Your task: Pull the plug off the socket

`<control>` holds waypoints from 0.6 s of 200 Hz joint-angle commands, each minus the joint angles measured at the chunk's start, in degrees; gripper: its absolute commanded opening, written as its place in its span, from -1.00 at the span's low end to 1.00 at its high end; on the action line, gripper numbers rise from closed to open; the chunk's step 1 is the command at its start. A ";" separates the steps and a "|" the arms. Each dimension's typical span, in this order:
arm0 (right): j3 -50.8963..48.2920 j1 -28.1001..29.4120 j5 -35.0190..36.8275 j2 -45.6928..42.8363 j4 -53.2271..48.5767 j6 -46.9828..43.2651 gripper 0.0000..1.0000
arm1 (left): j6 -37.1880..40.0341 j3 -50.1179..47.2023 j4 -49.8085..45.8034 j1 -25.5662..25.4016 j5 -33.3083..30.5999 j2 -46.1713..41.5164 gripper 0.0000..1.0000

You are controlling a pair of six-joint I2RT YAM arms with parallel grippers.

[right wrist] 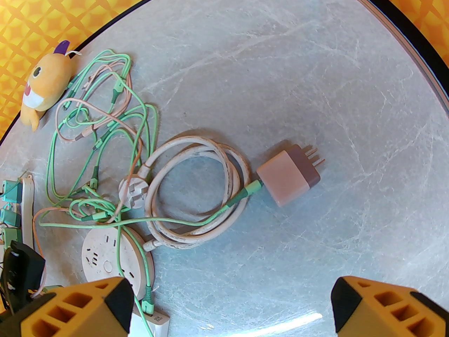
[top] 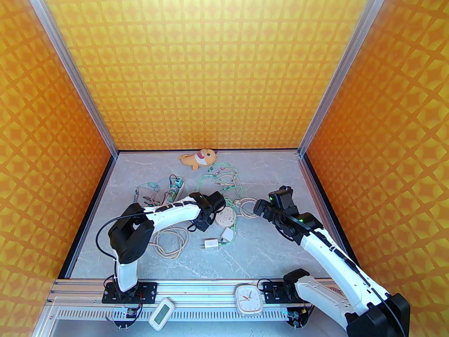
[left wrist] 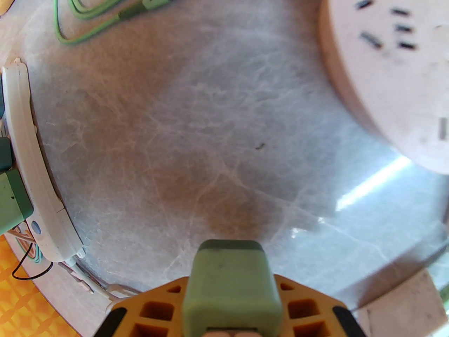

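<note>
At the far left of my left wrist view a white power strip [left wrist: 21, 135] lies along the table's [left wrist: 217, 125] edge, well apart from what I am carrying. In the middle, my left gripper [left wrist: 231, 314] is clamped on a green plug [left wrist: 228, 269], its two pads pressed on the plug's opposite side faces. The plug hangs over bare marble, seated in nothing, so I judge the pull itself done. To the right sits the round socket [left wrist: 386, 76], its slots empty on the side I can see. I read the plug as light and rigid, a small block with rounded corners and a matte skin that should not slip. The hold belongs across the flat sides of the body, as it is now, never on a cable. Further right, my right gripper [right wrist: 231, 293] has its fingers spread wide with nothing between them. Beyond it a pink plug [right wrist: 286, 179] lies on its side, prongs bare, a green lead running from its back.
</note>
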 commanded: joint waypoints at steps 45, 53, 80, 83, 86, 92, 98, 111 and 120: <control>-1.75 -0.31 -1.35 0.20 0.46 1.23 0.97 | -2.47 2.73 -0.68 -1.53 -0.36 3.17 -0.18; -1.89 -0.36 -1.90 0.42 0.84 1.19 0.97 | -2.90 3.08 -0.69 -1.58 0.76 2.90 -0.08; -1.92 -0.29 -4.14 1.37 2.44 0.84 0.97 | -4.45 5.00 -1.18 -1.58 4.20 0.97 0.23; -1.84 -0.35 -4.27 1.46 2.61 0.84 0.97 | -4.65 5.20 -1.17 -1.58 4.51 0.67 0.25; -1.76 -0.36 -4.56 1.59 2.76 0.84 0.97 | -4.85 5.38 -1.31 -1.55 4.83 0.42 0.30; -1.81 -0.34 -5.26 1.89 3.49 0.79 0.97 | -5.14 5.84 -1.26 -1.53 5.66 -0.20 0.33; -1.84 -0.29 -5.67 2.17 4.04 0.67 0.97 | -5.38 6.35 -1.40 -1.49 6.39 -0.69 0.39; -1.63 -0.36 -7.17 2.98 5.32 0.45 0.97 | -6.09 7.25 -1.58 -1.50 7.67 -1.96 0.48; -1.34 -0.33 -8.44 3.80 6.41 0.03 0.97 | -6.76 7.89 -1.74 -1.35 8.20 -2.91 0.57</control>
